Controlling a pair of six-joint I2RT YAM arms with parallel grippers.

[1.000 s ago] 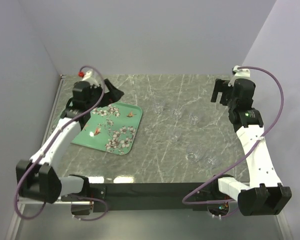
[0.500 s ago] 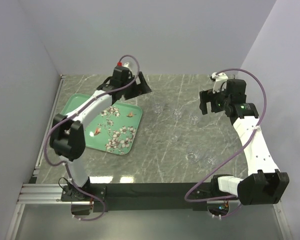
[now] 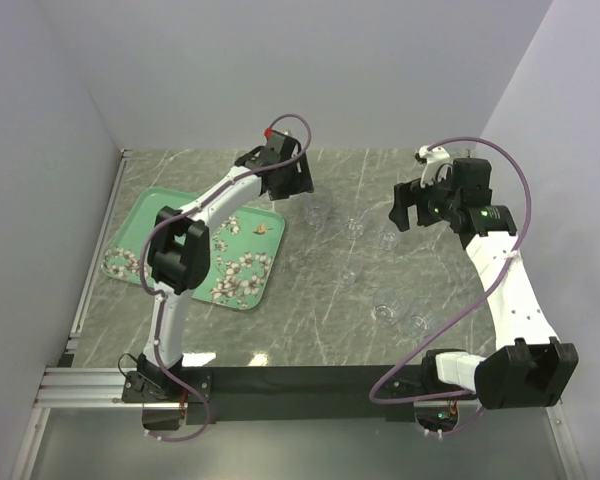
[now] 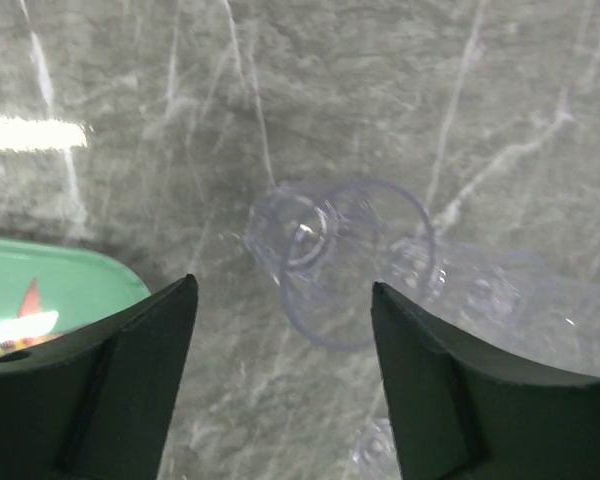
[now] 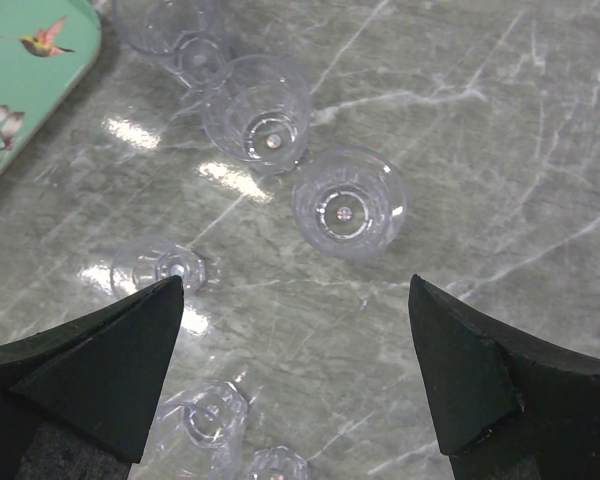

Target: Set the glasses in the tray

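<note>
The mint-green flowered tray [image 3: 130, 235] lies at the left of the table; its corner shows in the left wrist view [image 4: 50, 290] and the right wrist view [image 5: 20, 60]. Several clear glasses stand right of it, the nearest to it being one glass [image 3: 317, 213]. My left gripper [image 3: 298, 185] hangs open above that glass [image 4: 330, 260], jaws wide, touching nothing [image 4: 280, 330]. My right gripper [image 3: 407, 205] is open and empty above another glass [image 3: 388, 238]. The right wrist view shows that glass [image 5: 349, 203] ahead of the open gripper [image 5: 295, 320], with more around it.
Further glasses stand at mid table [image 3: 354, 227], [image 3: 348, 272] and nearer the front right [image 3: 384, 312], [image 3: 418, 322]. The table is grey marble, with walls close on the left, back and right. The left arm's links reach across the tray.
My left arm has moved a short way right, from above the back of the tray to above the leftmost glass. My right gripper has moved left and lower, toward the glasses.
</note>
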